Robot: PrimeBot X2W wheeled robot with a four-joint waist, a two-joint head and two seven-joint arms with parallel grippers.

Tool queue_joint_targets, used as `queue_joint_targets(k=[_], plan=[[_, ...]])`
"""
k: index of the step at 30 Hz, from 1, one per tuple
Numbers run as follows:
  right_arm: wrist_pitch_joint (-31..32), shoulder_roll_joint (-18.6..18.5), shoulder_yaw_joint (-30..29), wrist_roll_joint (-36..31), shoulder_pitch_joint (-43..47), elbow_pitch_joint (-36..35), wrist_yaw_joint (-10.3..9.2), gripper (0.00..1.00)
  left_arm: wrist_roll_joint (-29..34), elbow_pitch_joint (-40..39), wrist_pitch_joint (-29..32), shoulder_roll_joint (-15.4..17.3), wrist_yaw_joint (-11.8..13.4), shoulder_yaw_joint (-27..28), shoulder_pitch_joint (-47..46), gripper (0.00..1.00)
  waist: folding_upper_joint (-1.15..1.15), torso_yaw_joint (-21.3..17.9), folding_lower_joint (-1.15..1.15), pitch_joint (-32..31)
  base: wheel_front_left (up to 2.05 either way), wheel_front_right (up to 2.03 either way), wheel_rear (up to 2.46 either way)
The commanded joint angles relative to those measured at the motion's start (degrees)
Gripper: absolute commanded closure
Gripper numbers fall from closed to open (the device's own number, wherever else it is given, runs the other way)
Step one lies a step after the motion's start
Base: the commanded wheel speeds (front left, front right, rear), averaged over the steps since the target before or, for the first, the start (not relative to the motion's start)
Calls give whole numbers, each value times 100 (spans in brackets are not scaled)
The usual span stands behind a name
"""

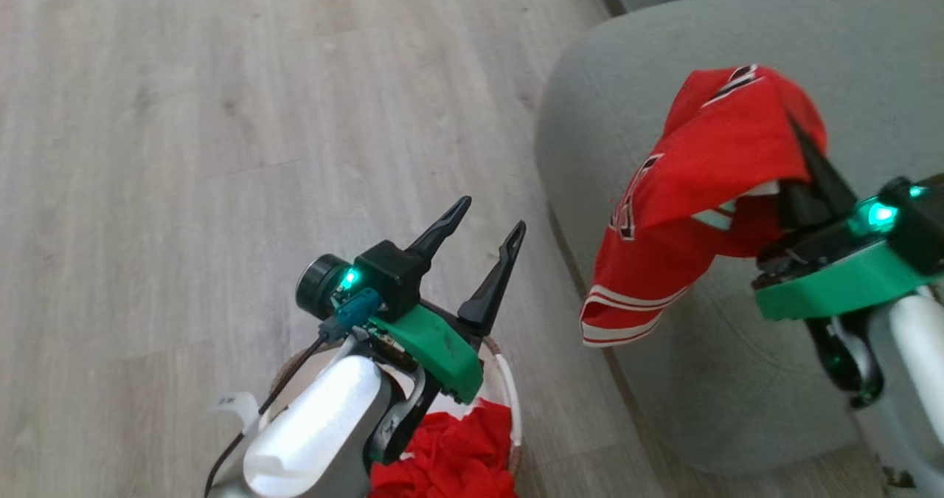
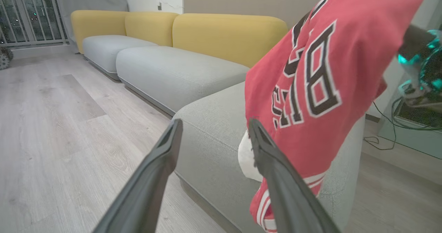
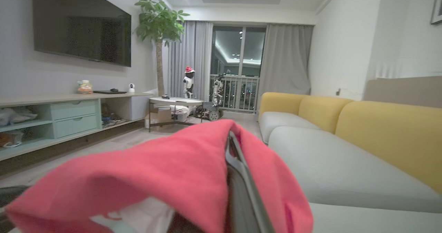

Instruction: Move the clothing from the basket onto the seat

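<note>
A red garment (image 1: 708,181) with white stripes and black-and-white lettering hangs from my right gripper (image 1: 796,125), which is shut on it above the grey-green seat (image 1: 634,63). Its lower hem dangles past the seat's left edge. In the right wrist view the same fabric (image 3: 165,171) drapes over my closed fingers (image 3: 238,181). My left gripper (image 1: 493,214) is open and empty, raised above the basket (image 1: 511,398), which still holds more red clothing (image 1: 450,454). In the left wrist view the hanging garment (image 2: 321,88) is just right of my spread fingers (image 2: 162,157), against the seat (image 2: 210,126).
Pale wood floor (image 1: 221,114) lies left of the seat. Further sofa cushions with yellow backs (image 2: 228,36) run on behind. A TV cabinet (image 3: 69,119), a small white table (image 3: 174,102) and a potted plant (image 3: 159,22) stand across the room. Cables (image 2: 383,122) trail on the floor at right.
</note>
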Motion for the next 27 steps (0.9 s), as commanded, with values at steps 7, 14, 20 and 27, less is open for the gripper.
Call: queue_joint_targets(k=[7,14,20,27], plan=[[-31,-221,-284,-45,50,-621,-1,100,62,-16,-120,17,-29,180,-432,0,0,-628,0,122,0,0,0],[-31,-231,-649,-37,155,-1054,-1,100,58,116,-183,59,63,276,-541,0,0,-1203,0,217,0,0,0],[-31,-211,-827,-53,245,-1269,-1,100,47,194,-209,66,78,278,-588,0,0,-1534,0,275,0,0,0],[-31,-272,-945,-16,170,-1392,-1,100,43,282,-234,18,82,241,-664,0,0,-1686,0,347,0,0,0]])
